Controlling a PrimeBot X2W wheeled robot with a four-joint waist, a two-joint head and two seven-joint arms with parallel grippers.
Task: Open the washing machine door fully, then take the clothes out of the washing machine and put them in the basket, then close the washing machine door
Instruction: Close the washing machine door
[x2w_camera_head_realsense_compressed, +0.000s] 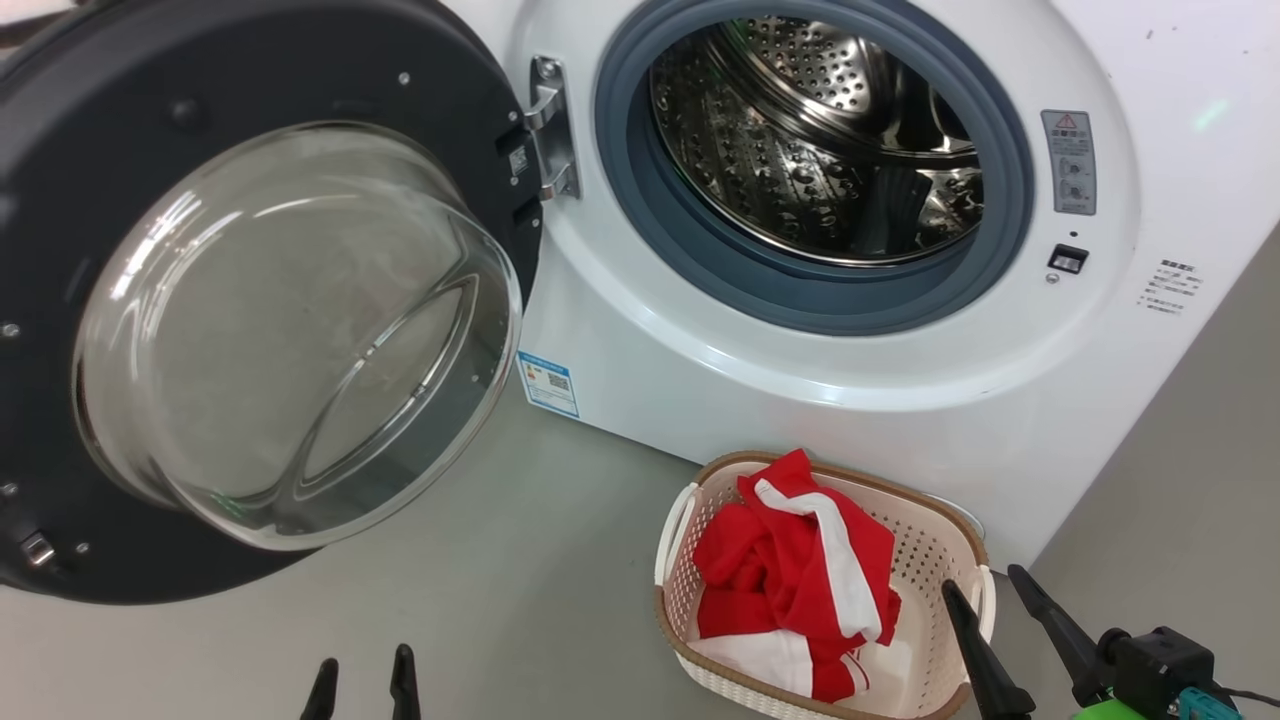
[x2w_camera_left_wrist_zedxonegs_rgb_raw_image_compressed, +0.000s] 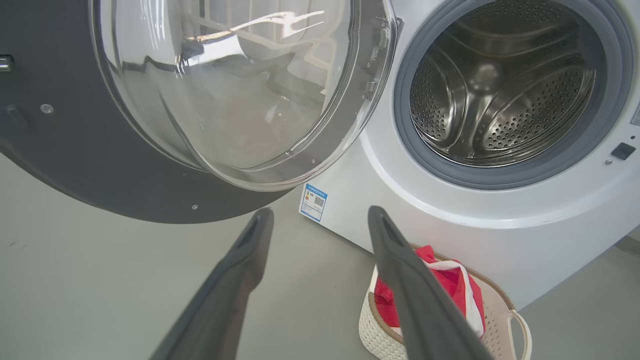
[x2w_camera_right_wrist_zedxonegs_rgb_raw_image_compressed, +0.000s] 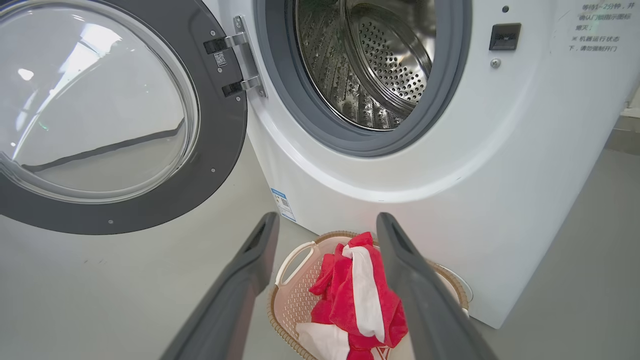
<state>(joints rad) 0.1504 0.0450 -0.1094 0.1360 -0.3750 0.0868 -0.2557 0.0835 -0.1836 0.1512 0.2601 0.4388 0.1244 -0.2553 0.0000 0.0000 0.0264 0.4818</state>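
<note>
L gripper tips poke up from the btm edge of the head view, lower left. Its fingers are apart w/ nothing between, over bare grey floor. R gripper at lower right, fingers spread, empty, tips by the right rim of the basket. That basket sits on the floor at btm ctr, just in front of the washing machine. The clothes, red w/ white stripes, lie piled inside it. The washing machine door is swung wide open across the left half, glass bowl toward cam. Steel drum upper ctr, inside the grey ring.

Left wrist view: L gripper fingers wide apart, holding nothing. Door upper left, drum upper right, blue label just above the gap. Basket lower right, partly behind one finger, clothes in it.

Right wrist view: R gripper wide open, empty. Basket & clothes show between its fingers at btm ctr. Door upper left on its hinge, drum top ctr.
</note>
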